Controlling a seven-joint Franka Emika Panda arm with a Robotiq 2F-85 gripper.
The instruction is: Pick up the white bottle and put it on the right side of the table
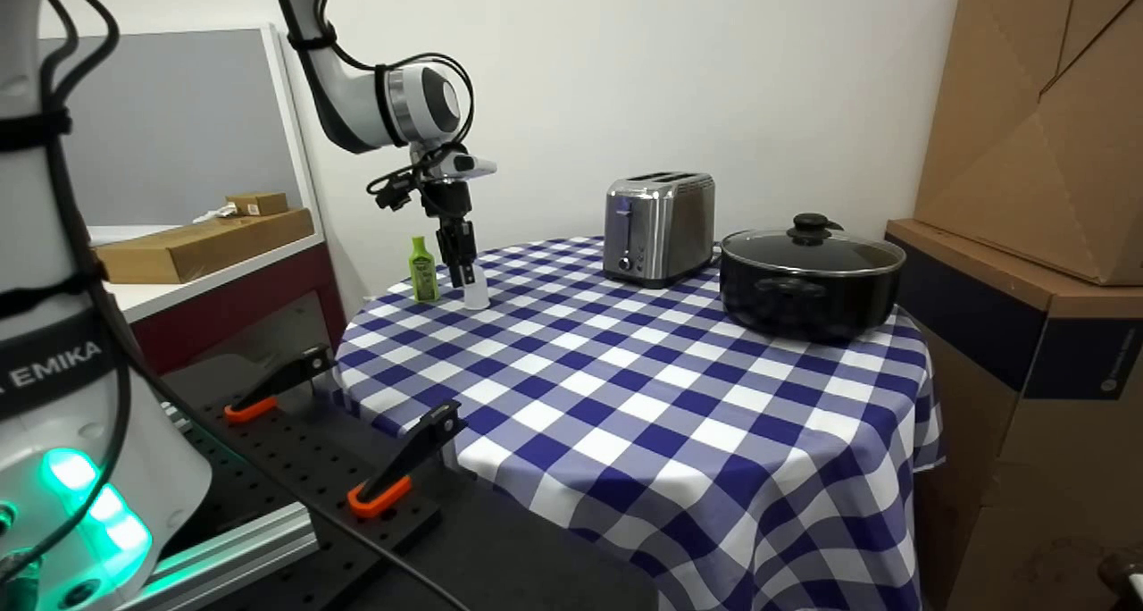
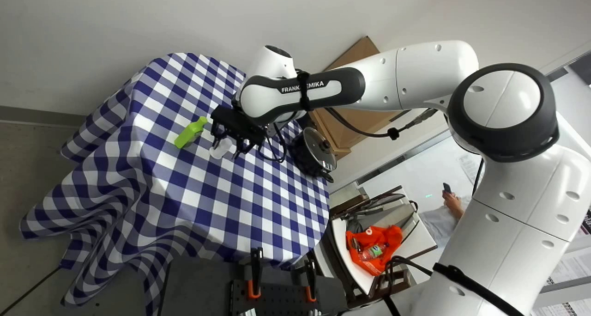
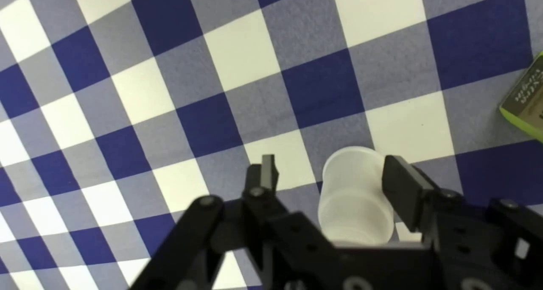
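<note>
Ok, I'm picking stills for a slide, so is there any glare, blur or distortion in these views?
In the wrist view, the gripper looks softer than the tablecloth; in an exterior view, the green lights wash out to near white; in an exterior view, the pot looks tipped, probably from the angle of the shot.
</note>
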